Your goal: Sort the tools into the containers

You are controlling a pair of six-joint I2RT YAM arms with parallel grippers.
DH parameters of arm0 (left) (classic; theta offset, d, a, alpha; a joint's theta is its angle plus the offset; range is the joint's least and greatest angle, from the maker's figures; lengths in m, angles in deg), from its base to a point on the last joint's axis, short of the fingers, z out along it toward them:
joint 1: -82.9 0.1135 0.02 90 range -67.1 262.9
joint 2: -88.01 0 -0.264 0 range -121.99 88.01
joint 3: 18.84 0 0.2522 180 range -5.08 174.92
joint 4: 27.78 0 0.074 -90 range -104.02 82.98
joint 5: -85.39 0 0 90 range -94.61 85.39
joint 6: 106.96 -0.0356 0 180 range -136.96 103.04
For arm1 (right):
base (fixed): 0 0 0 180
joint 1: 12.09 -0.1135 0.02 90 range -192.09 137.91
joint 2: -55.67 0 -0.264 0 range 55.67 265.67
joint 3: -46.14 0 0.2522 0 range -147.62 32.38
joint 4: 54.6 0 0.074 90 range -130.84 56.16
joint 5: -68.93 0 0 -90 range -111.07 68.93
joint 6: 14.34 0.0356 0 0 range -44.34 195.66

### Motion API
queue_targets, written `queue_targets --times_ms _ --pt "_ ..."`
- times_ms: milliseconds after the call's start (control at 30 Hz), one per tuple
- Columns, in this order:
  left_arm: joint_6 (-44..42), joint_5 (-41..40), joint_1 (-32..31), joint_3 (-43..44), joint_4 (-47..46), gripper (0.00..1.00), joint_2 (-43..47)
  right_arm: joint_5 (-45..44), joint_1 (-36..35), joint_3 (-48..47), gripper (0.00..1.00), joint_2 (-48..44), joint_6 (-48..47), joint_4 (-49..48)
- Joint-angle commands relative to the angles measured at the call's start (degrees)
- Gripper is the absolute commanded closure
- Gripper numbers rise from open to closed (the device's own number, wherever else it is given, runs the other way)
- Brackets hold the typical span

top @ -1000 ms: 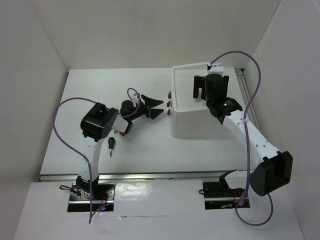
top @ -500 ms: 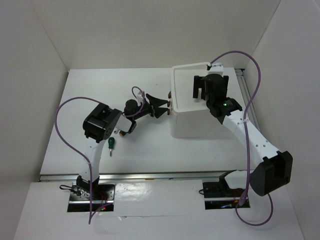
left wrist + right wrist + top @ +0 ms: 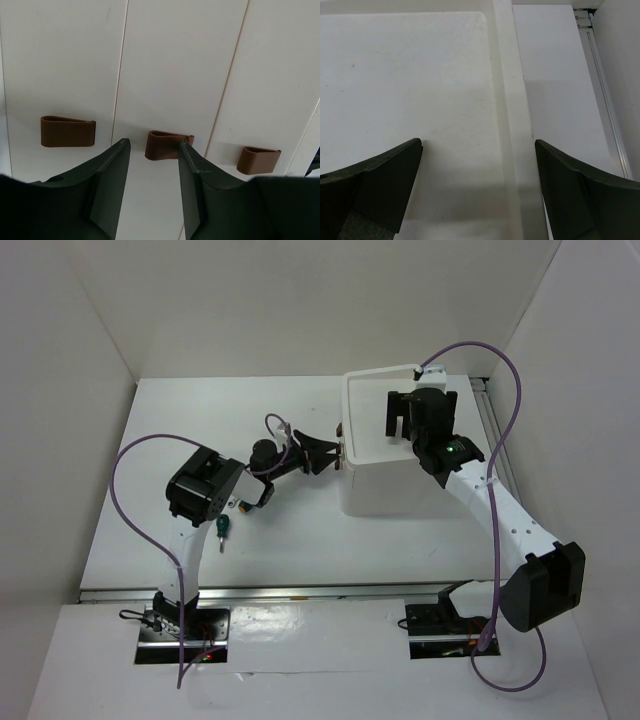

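Observation:
The white cabinet (image 3: 400, 490) stands right of centre with its rimmed top tray (image 3: 352, 415). Its left face shows three dark red drawer knobs (image 3: 341, 445). My left gripper (image 3: 326, 452) is open right at that face. In the left wrist view the middle knob (image 3: 167, 145) sits between my left gripper's (image 3: 152, 144) fingertips, close to the right finger (image 3: 192, 170); the drawers look shut. My right gripper (image 3: 401, 418) is open and empty above the tray; its wrist view shows the bare tray floor (image 3: 410, 75) and rim (image 3: 507, 100). One green-handled screwdriver (image 3: 221, 530) lies by the left arm. Other tools are partly in view beside it.
The two other knobs (image 3: 67, 131) (image 3: 257, 160) flank the middle one. A metal rail (image 3: 492, 425) runs along the table's right edge beside the cabinet. White walls close in the table at the back and sides.
My left gripper has moved right, from a little way off to right at the cabinet's knobs, still open. The right arm has not moved.

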Motion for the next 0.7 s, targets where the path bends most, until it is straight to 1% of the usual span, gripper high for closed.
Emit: queue_targets --times_ms 0,33,133,167,200,233,267,300,333,433,500,533,667 --pt "0.1 0.0 -0.8 0.5 -31.6 0.45 3.5 4.0 -0.8 3.3 0.00 4.2 3.6 10.7" --pt "0.7 0.0 -0.8 1.0 -31.6 0.51 4.0 4.0 -0.8 3.3 0.00 4.2 3.6 10.7" --pt "0.7 0.0 -0.8 1.5 -31.6 0.62 4.5 4.0 -0.8 3.3 0.00 4.2 3.6 10.7" --pt "0.7 0.0 -0.8 1.5 -31.6 0.67 4.5 4.0 -0.8 3.3 0.00 4.2 3.6 10.7" --pt "0.7 0.0 -0.8 1.5 -31.6 0.77 5.1 4.0 -0.8 3.3 0.00 4.2 3.6 10.7" --pt "0.7 0.0 -0.8 1.5 -31.6 0.84 5.1 4.0 -0.8 3.3 0.00 4.2 3.6 10.7" --pt "0.7 0.5 -0.8 2.1 -31.6 0.95 5.1 4.0 -0.8 3.3 0.00 4.2 3.6 10.7" --pt "0.7 1.1 -0.8 2.1 -31.6 1.00 5.1 4.0 -0.8 3.3 0.00 4.2 3.6 10.7" --pt "0.7 1.1 -0.8 2.1 -31.6 1.00 5.1 4.0 -0.8 3.3 0.00 4.2 3.6 10.7" --pt "0.1 1.9 2.0 -0.5 -31.6 1.00 6.4 4.0 -0.8 3.3 0.00 4.2 3.6 10.7" --pt "-1.0 2.5 3.8 -4.5 -30.6 1.00 8.6 4.0 -0.8 3.3 0.00 4.2 3.6 10.7" --pt "-2.0 2.5 6.2 -5.7 -30.6 1.00 9.5 4.0 -0.8 3.3 0.00 4.2 3.6 10.7" --pt "-3.7 4.9 12.1 -9.6 -29.5 1.00 12.6 4.0 -0.8 3.3 0.00 4.2 3.6 10.7"
